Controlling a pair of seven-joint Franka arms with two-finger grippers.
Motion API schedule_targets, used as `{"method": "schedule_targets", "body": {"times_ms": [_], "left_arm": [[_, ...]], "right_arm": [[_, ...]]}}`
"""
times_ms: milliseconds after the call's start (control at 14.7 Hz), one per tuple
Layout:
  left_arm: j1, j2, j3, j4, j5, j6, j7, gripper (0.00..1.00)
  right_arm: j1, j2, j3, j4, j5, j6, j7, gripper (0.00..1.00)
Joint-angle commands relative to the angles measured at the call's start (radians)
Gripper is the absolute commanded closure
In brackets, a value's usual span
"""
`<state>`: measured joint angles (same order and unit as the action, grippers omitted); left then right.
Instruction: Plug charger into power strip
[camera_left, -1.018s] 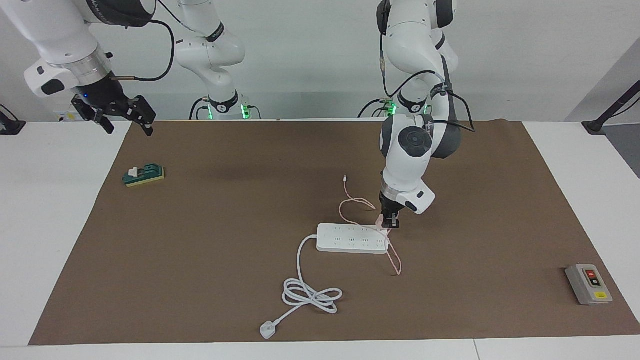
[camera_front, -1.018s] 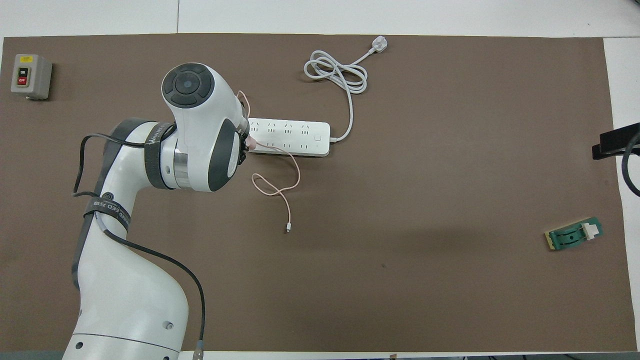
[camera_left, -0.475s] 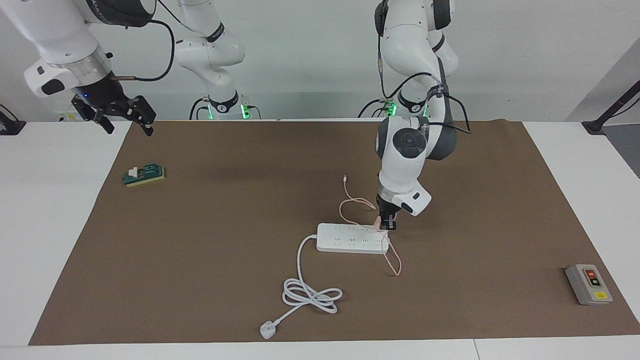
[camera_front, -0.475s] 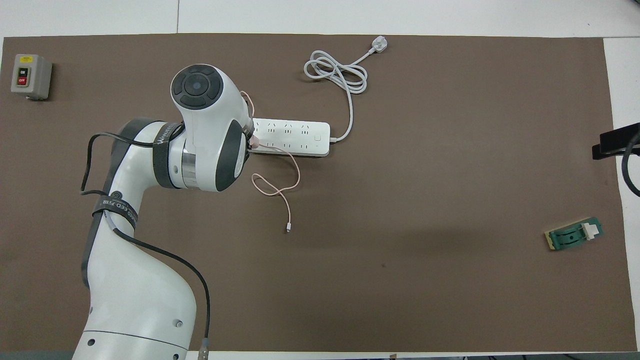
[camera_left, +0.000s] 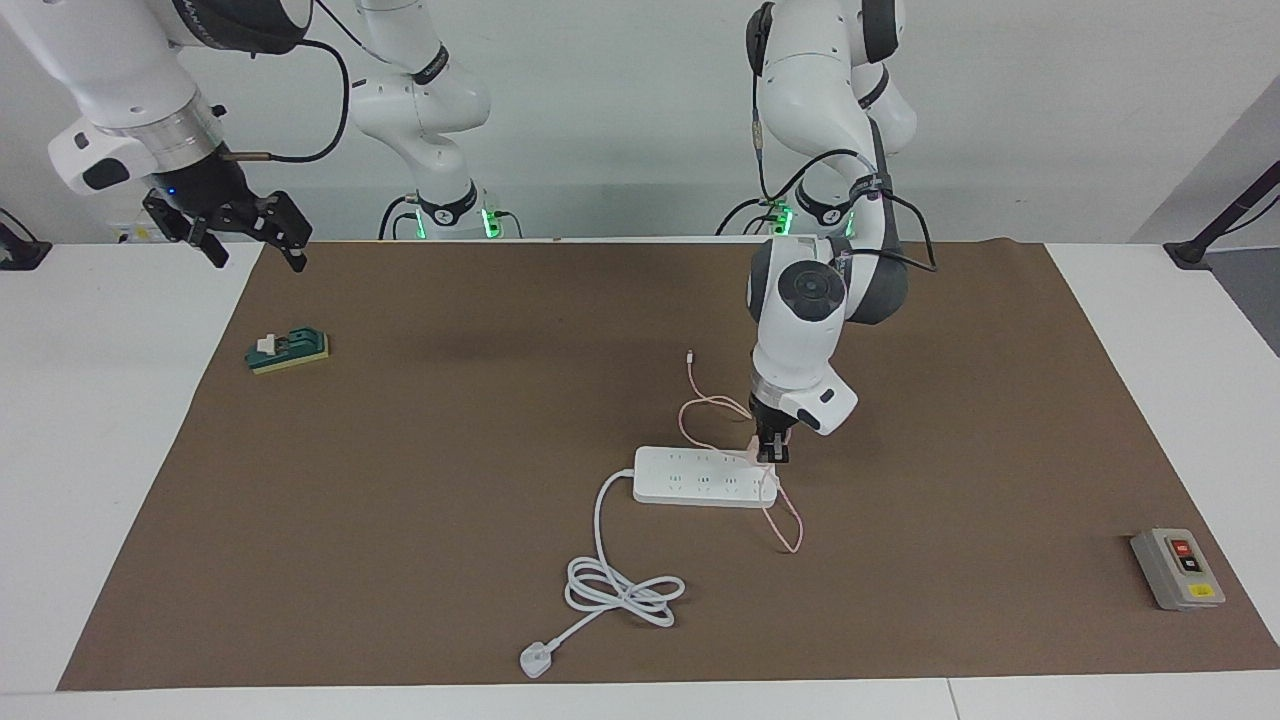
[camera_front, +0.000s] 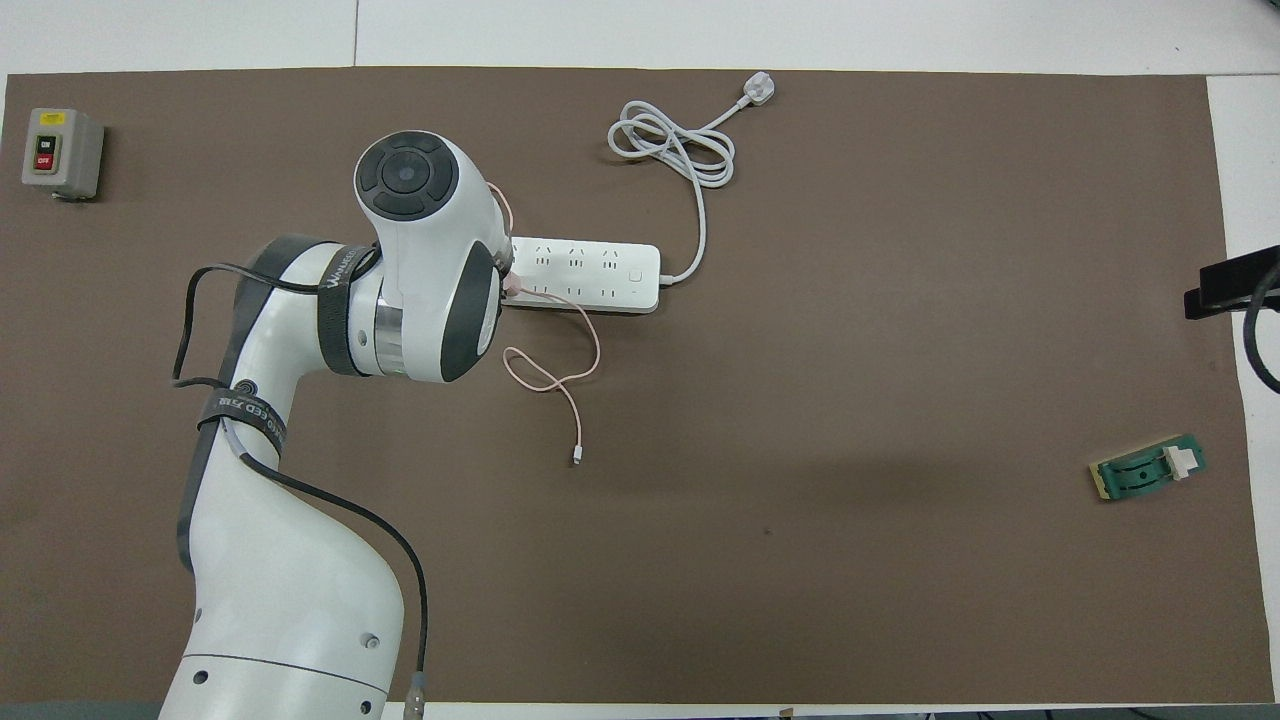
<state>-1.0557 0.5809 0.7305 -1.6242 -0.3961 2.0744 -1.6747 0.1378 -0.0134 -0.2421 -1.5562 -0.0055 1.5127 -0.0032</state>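
The left gripper (camera_left: 773, 452) is clamped on the small pale pink cube charger (camera_left: 762, 443), holding it low over the end socket of the flat white power strip (camera_left: 700, 478) for insertion. Its thin pink cable (camera_left: 790, 520) trails slack. The right gripper (camera_left: 250, 235), open, waits over the table's edge.

The left arm reaches out from its base, elbow bent, forearm and wrist pointing almost straight down, its left gripper (camera_left: 773, 455) low with fingers clamped together on a small pink block. The right arm waits raised, wrist tilted, its right gripper (camera_left: 255, 248) with fingers spread wide.
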Motion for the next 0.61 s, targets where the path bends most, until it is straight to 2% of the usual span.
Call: {"method": "schedule_targets", "body": {"times_ms": [0,543], "left_arm": [[-0.010,0.040,0.014,0.014,0.013,0.007,-0.014,1.00],[-0.010,0.059,0.014,0.029,0.020,0.004,-0.028,1.00]], "right_arm": [[-0.007,-0.007,0.006,0.001,0.018,-0.015,0.012,0.00],[-0.007,-0.007,0.006,0.001,0.018,-0.015,0.012,0.00]]}}
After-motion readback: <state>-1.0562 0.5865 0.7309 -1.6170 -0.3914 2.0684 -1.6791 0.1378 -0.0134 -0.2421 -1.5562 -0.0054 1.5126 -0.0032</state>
